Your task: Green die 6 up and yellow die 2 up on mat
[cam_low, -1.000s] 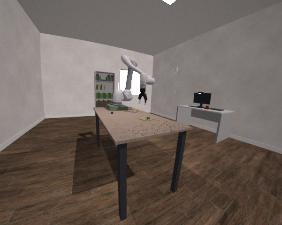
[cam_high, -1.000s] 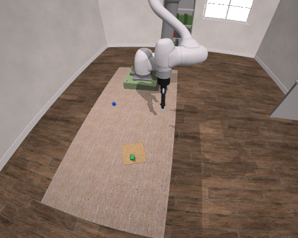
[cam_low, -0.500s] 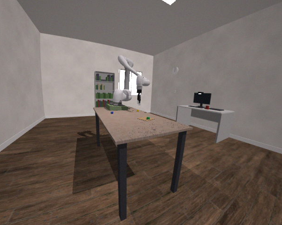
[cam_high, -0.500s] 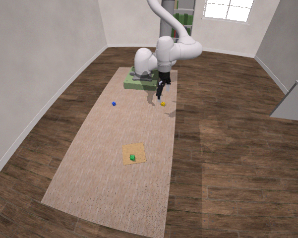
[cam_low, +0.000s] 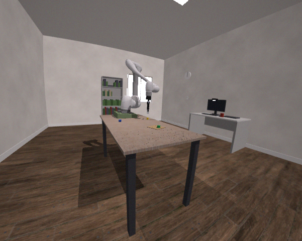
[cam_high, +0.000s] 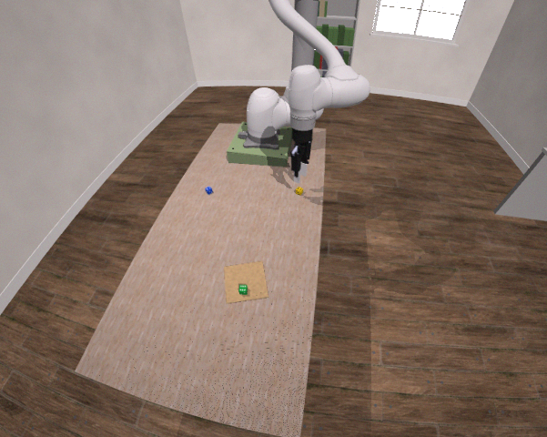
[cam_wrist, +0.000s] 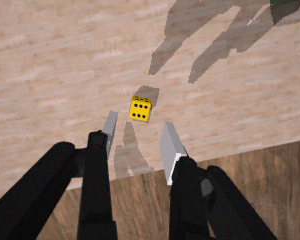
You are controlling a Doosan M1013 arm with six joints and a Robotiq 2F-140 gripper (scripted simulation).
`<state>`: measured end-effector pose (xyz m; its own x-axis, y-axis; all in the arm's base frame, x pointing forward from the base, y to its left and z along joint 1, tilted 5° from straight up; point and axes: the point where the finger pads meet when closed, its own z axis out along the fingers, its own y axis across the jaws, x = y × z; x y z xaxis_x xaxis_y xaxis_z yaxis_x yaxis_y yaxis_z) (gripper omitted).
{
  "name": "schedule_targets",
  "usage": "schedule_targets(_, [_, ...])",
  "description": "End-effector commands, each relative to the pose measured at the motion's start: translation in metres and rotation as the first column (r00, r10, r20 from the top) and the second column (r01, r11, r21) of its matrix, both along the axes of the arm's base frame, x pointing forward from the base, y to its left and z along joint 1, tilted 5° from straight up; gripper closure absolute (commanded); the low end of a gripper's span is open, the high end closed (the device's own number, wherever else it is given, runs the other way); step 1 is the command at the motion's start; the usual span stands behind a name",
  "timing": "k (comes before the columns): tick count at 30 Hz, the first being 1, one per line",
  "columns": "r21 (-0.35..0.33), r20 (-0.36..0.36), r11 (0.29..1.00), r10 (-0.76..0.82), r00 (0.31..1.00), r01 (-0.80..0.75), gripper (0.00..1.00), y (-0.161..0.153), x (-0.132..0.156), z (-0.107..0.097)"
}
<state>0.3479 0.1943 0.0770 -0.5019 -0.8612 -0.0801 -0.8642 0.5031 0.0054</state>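
Observation:
The yellow die lies flat on the table near its right edge, far from the mat; it also shows in the exterior view. In the wrist view the yellow die shows six pips toward the camera. My gripper hangs a little above it, pointing down, fingers narrowed but apart, with nothing between them. The green die sits flat on the tan mat. The blue die lies on the table to the left, off the mat.
The arm's green base plate stands at the table's far end, just behind the gripper. The table's right edge runs close beside the yellow die, with the floor below. A desk with a monitor stands far to the right.

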Motion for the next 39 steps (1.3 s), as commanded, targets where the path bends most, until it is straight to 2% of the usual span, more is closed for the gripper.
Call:
schedule_targets(1, [0.000,0.000,1.000,0.000,1.000,0.000,0.68,0.0000,0.0000,0.0000])
schedule_targets(39, [0.000,0.000,1.000,0.000,1.000,0.000,0.68,0.0006,0.0001,-0.0056])
